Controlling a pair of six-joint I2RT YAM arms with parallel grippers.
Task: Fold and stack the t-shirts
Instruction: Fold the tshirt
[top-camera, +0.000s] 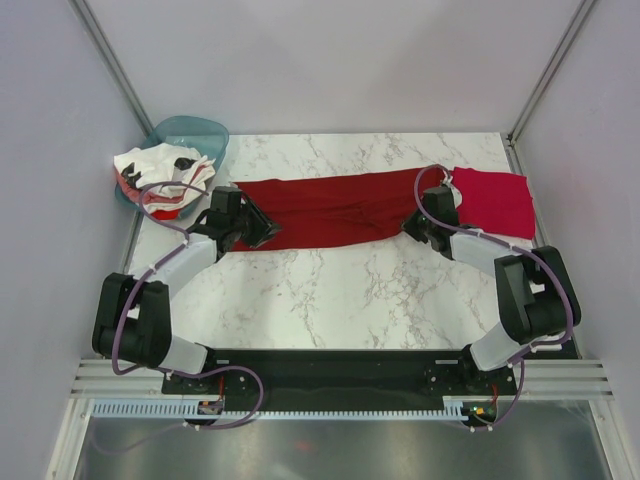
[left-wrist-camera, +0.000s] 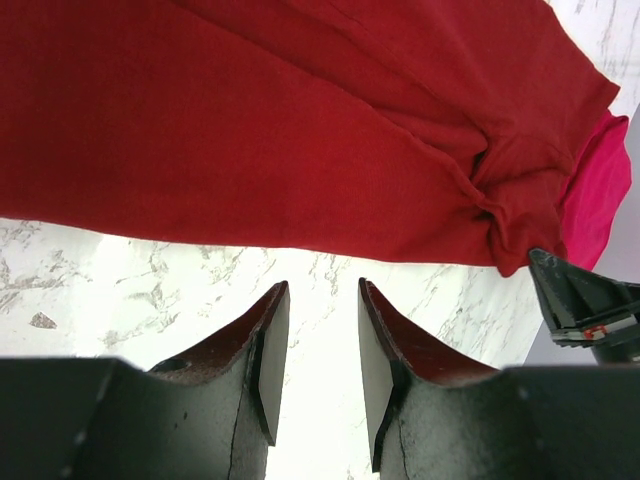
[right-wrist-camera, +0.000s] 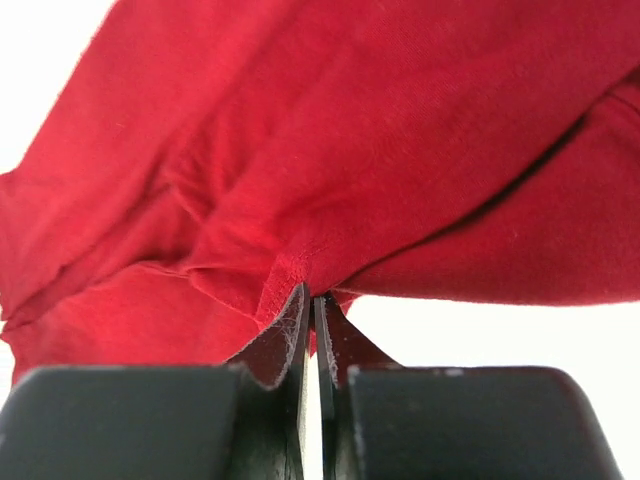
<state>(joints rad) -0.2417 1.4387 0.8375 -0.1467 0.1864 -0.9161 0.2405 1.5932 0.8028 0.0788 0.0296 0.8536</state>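
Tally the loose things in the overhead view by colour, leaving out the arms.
Dark red t-shirt: 1
Crimson-pink t-shirt: 1
White printed cloth heap: 1 (the shirts in it cannot be counted)
Teal basin: 1
Total: 4

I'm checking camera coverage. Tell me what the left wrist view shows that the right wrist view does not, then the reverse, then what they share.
Left wrist only: the left gripper, open over the marble table, and a strip of the crimson-pink t-shirt. Right wrist only: nothing. Both: the right gripper, shut on a pinched fold of cloth, and the dark red t-shirt, wrinkled, which the right gripper holds and the left gripper does not touch.
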